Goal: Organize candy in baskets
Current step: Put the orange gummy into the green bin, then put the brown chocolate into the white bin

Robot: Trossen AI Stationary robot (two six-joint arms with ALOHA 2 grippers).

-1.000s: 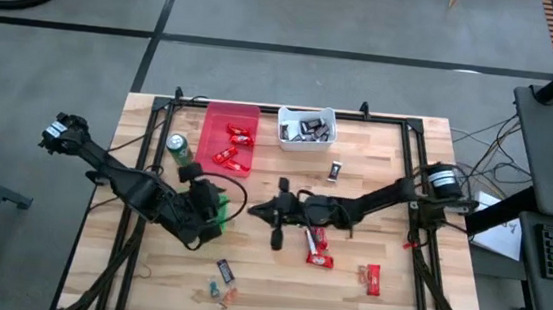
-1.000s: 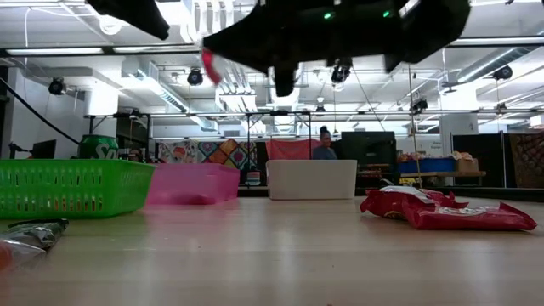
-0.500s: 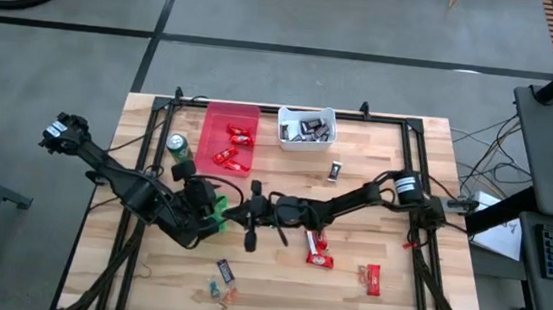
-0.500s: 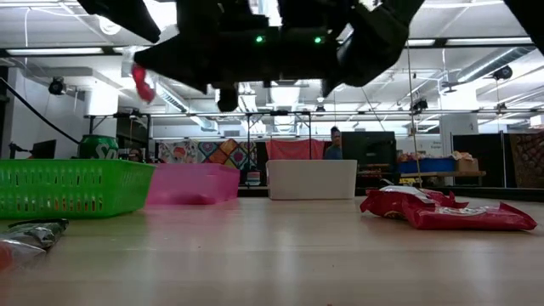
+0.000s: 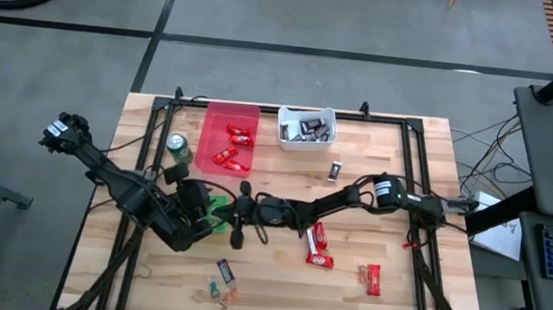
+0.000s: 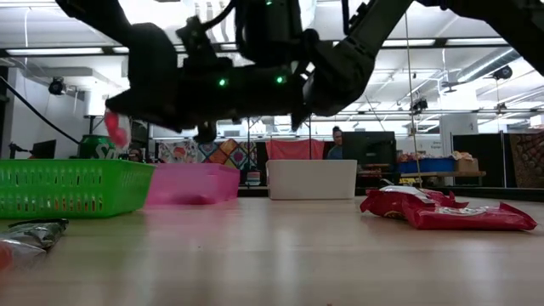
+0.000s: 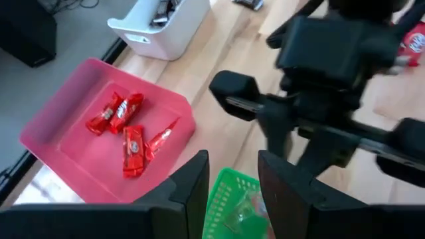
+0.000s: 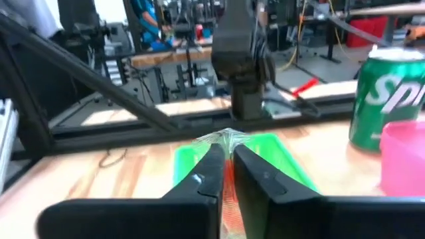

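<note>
My right gripper (image 8: pixel 228 157) is shut on a small candy (image 8: pixel 228 138) in a clear twisted wrapper with red inside. It hangs just above the green basket (image 5: pixel 214 210), where the low view shows the candy (image 6: pixel 115 130) over the basket (image 6: pixel 68 187). My left gripper (image 7: pixel 234 178) is part open and empty, in the air above that green basket (image 7: pixel 236 207). The red basket (image 5: pixel 215 120) holds several red bars. Dark mini bars fill the white basket (image 5: pixel 288 136). Loose candy lies on the table: red bars (image 5: pixel 318 245), another red piece (image 5: pixel 373 279), a dark bar (image 5: pixel 335 170) and mixed pieces (image 5: pixel 222 279).
A green soda can (image 5: pixel 178 148) stands just left of the red basket. Black frame rails run along both table sides. In the low view, red bars (image 6: pixel 446 212) lie at the right and a dark wrapper (image 6: pixel 34 231) at the left.
The right arm has stretched left across the table carrying the candy, from mid-table to above the green basket. The left arm has nearly held its place above the basket.
</note>
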